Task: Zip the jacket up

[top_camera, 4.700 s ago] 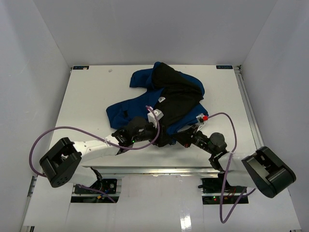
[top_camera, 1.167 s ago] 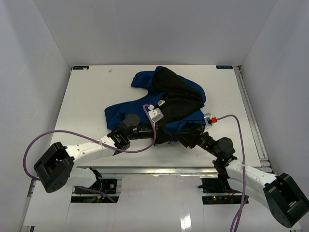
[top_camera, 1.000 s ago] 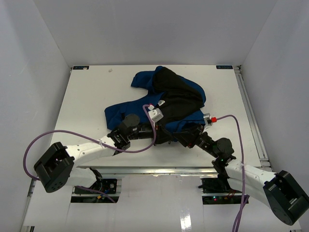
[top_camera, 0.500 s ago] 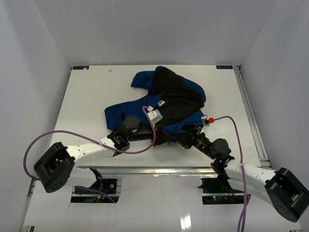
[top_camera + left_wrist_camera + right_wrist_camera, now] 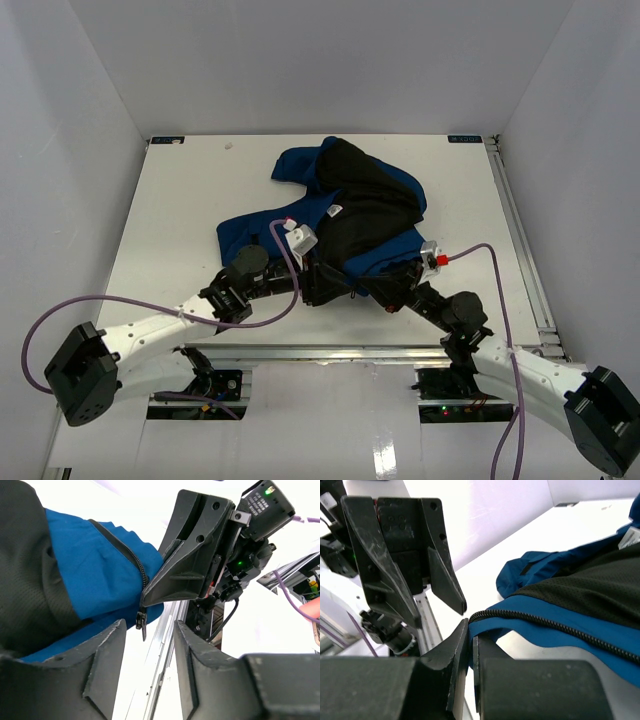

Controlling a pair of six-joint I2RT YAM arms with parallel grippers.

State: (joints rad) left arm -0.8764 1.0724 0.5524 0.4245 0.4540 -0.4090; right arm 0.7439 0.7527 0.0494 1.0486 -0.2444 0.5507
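One blue jacket [image 5: 395, 188] lies in the middle of the overhead view on one white table [image 5: 190, 200]. Two robot arms enter from the bottom: the left arm [image 5: 150, 330] and the right arm [image 5: 520, 365]. Two purple cables trail them, the left cable [image 5: 100, 297] and the right cable [image 5: 503, 310]. One white label [image 5: 336, 211] shows at centre.

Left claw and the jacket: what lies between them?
Nothing, by the left wrist view: the open left claw faces the jacket hem across a bare gap, the zipper pull dangling there, the right claw pinching that hem.
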